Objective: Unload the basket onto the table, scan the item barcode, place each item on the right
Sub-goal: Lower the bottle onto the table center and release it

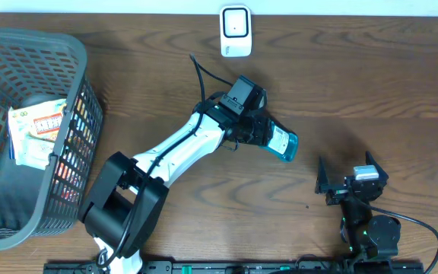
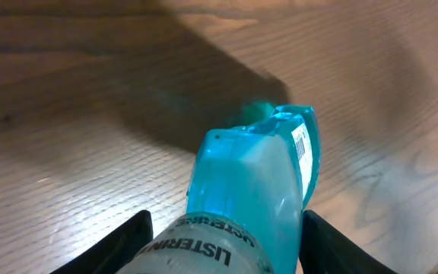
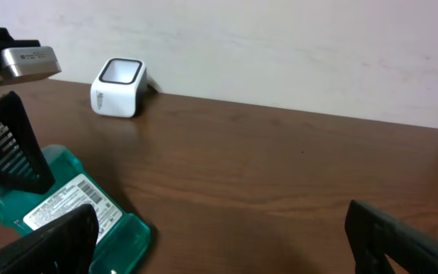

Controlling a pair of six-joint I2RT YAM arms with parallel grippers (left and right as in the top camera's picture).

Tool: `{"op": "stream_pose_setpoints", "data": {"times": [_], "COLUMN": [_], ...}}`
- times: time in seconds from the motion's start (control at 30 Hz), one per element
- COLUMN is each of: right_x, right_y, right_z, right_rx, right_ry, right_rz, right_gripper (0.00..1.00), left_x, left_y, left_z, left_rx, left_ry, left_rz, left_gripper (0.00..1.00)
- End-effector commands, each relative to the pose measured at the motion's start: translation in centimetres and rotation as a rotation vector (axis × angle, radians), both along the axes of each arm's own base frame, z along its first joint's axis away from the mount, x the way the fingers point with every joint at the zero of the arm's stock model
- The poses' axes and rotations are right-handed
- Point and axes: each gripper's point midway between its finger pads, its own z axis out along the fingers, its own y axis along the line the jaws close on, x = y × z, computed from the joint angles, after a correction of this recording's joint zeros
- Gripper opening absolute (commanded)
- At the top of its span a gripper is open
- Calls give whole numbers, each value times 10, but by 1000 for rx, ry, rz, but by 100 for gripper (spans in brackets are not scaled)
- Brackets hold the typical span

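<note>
I see a brown wood-grain tabletop (image 1: pixel 371 84) with a soft sheen. The bottle (image 2: pixel 242 175) is glossy translucent teal plastic with a smooth printed label (image 3: pixel 71 202). The scanner (image 1: pixel 235 30) looks like smooth white plastic, the basket (image 1: pixel 52 35) matt grey plastic mesh.

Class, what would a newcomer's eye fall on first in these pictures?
The bright teal mouthwash bottle in the middle of the table, between the left gripper fingers, its barcode label showing. Then the small white scanner at the far edge, and the dark mesh basket on the left with packets inside.
</note>
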Motion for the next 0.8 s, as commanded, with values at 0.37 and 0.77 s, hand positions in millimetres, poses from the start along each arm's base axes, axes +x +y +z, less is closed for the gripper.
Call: {"op": "stream_pose_setpoints", "data": {"times": [0.37, 0.77], "right_x": [0, 0], "right_y": [-1, -1], "right_z": [-1, -1], "right_rx": [15, 15], "right_ry": [7, 7], "right_rz": [-4, -4], "right_gripper": [99, 99], "left_x": [19, 4], "left_y": [68, 64], "left_z": [-35, -45], "left_rx": [362, 302], "left_ry": [-132, -34], "left_rz": [117, 184], "left_gripper": [59, 70]}}
